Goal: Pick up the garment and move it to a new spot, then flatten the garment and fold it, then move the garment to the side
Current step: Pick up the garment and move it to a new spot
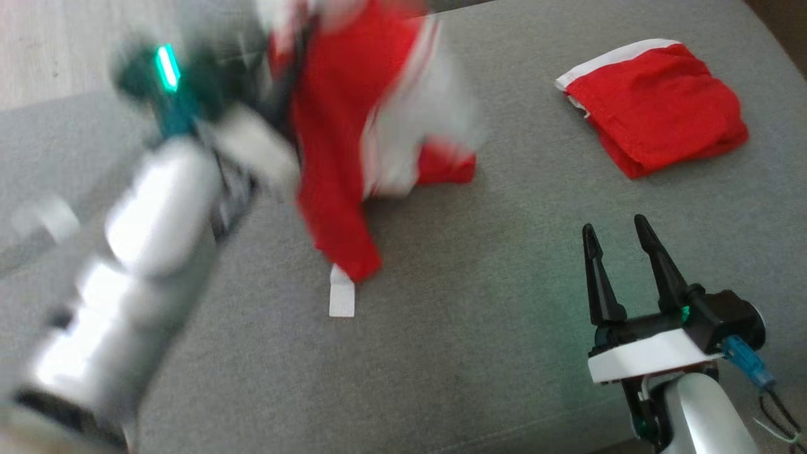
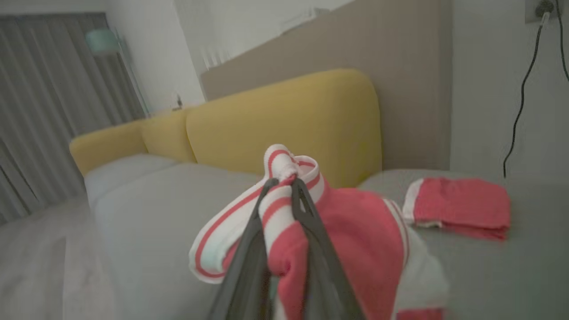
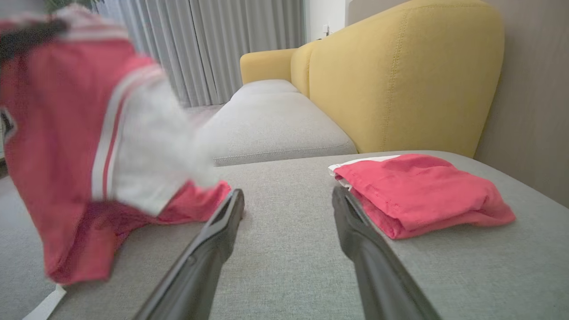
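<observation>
Over grey cushion [image 1: 473, 366], left end effector [image 2: 284, 183] clamps the dangling garment [image 1: 334, 113]; right end effector [image 1: 616, 224] rests spread, empty.

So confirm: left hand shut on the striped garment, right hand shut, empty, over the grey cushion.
No: the right hand is open, not shut, as the right wrist view shows. The rest stands: empty over the grey cushion, left hand shut on the striped garment.

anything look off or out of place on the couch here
One oddity: a small white strip lies on the grey cushion at the lowest tip of the hanging red-and-white garment; whether it's attached or loose is unclear. The folded red garment looks tidy.
</observation>
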### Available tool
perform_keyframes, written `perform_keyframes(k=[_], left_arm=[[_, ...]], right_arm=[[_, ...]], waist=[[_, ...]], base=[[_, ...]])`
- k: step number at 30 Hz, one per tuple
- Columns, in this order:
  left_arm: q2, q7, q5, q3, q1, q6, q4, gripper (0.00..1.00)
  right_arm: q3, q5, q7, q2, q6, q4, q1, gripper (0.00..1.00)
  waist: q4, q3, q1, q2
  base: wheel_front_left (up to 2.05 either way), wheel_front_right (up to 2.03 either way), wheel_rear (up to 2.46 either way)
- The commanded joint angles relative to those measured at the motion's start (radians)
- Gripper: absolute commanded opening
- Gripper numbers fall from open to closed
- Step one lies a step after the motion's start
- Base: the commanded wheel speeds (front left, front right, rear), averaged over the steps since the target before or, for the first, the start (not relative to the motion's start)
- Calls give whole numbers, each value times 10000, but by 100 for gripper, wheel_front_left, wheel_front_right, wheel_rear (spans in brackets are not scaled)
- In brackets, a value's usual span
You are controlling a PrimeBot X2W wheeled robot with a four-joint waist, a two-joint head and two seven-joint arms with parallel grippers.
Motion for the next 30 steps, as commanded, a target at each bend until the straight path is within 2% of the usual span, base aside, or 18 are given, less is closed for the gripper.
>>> perform_keyframes(k=[1, 6, 7, 8, 13, 19, 22, 25, 30], left_arm=[[242, -103, 26, 221, 192, 26, -209, 0], [-421, -129, 190, 452, 2681, 289, -756, 0], [-524, -129, 257, 506, 3194, 306, -826, 40], [-617, -130, 333, 599, 3662, 338, -929, 100], [-955, -131, 710, 1492, 5850, 576, -1846, 100], [-1234, -132, 1390, 3516, 8429, 1493, -3598, 100], [-1470, -132, 1795, 4476, 9570, 1738, -4577, 100], [-1734, -133, 2201, 5195, 10594, 1810, -5505, 100], [-1981, -133, 2845, 5767, 11851, 1776, -6501, 100]], right_arm=[[301, 90, -24, -35, 33, -300, -350, 100], [354, 190, -24, -34, 33, -294, -403, 100], [355, 179, -24, -33, 33, -261, -391, 100], [341, 167, -24, -33, 33, -230, -372, 100], [218, 62, -24, -33, 33, -64, -22, 100], [-335, 21, -24, -32, 33, 52, 910, 100], [-438, 3, -24, -32, 33, 60, 1362, 100], [-489, 42, -24, -32, 33, 69, 1798, 100], [-374, 181, -24, -32, 33, 46, 2388, 100]], waist=[[125, 139, -2, 0], [483, 405, -2, 0], [545, 377, -2, 0], [623, 319, -2, 0], [1092, -434, -2, 0], [1918, -1570, -2, 0], [2235, -1958, -2, 0], [2467, -2320, -2, 0], [2653, -2738, -2, 0]], base=[[0, 0, 0], [0, 0, 0], [0, 0, 0], [0, 0, 0], [0, 0, 0], [0, 0, 0], [0, 0, 0], [0, 0, 0], [0, 0, 0]])
